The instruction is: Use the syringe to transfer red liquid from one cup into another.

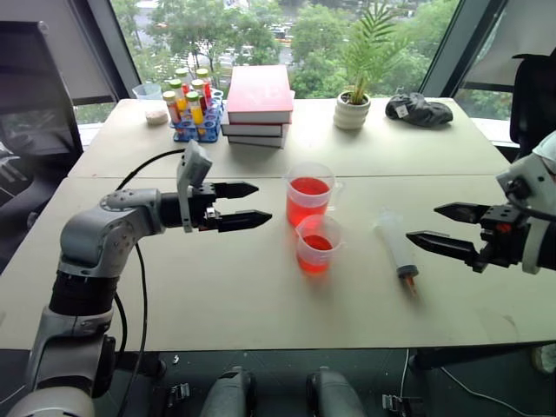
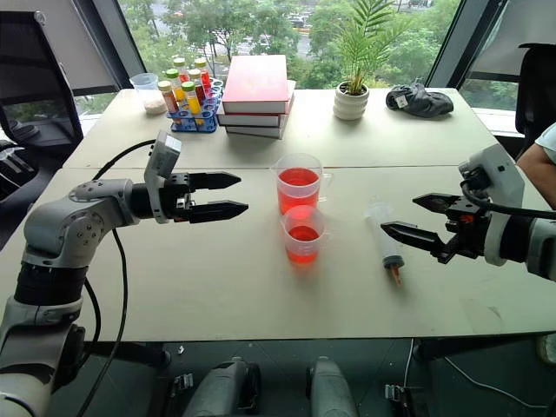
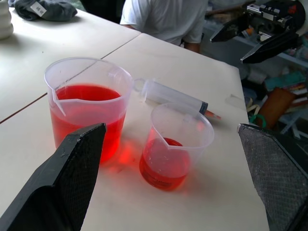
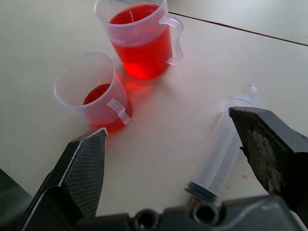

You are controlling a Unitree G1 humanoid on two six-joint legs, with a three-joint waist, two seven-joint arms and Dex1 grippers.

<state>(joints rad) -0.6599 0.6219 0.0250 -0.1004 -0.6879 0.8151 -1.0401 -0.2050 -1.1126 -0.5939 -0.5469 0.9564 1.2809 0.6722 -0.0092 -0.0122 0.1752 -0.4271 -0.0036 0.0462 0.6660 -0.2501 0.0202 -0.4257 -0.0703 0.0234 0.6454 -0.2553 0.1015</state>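
Our right end effector (image 1: pixel 433 226), released and empty, hovers just beside the syringe (image 1: pixel 396 245), nearer than the left end effector (image 1: pixel 254 204). The syringe lies flat on the desk (image 1: pixel 261 295), right of the smaller cup (image 1: pixel 318 244), orange tip pointing toward us.

Pale table (image 1: pixel 261 287), two tops joined at a seam. Near half: tall cup (image 1: pixel 309 195) and small cup (image 1: pixel 317 244), both holding red liquid (image 1: pixel 308 201), just beside each other; syringe (image 1: pixel 398 247) lying flat nearby. Far half: stacked books (image 1: pixel 258 105), rack of bottles (image 1: pixel 192 105), potted plant (image 1: pixel 354 97), dark cloth (image 1: pixel 419 109).
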